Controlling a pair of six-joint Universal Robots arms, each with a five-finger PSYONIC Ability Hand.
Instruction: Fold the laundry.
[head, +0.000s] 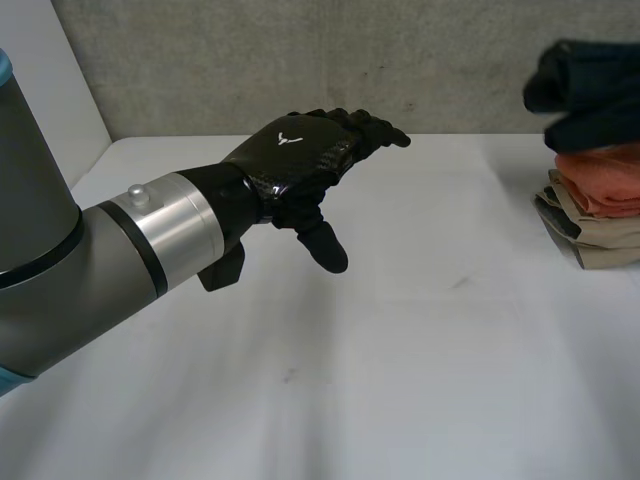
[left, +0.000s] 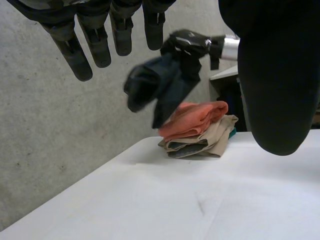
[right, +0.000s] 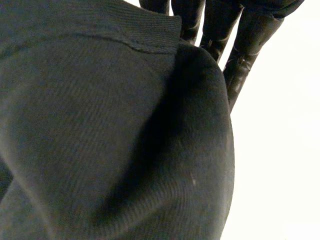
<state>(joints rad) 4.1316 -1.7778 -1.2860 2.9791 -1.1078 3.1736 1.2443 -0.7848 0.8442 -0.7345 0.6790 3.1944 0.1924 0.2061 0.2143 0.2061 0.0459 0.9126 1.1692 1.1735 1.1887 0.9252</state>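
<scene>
The white table (head: 420, 360) is mostly bare. Beyond the left hand's (head: 300, 150) fingertips sits the folded pile (left: 200, 135). Above it hangs the dark garment (left: 155, 85), clamped in the right hand's (left: 187, 44) fingers — likely for stacking. The left hand's fingers are spread and slack — keeping clear.

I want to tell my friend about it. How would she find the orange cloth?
On the white table, toward the robot's right, is a pile of folded clothes. The orange cloth lies on top, over beige ones. It is the only orange piece; the dark garment above it hangs in the right hand.
</scene>
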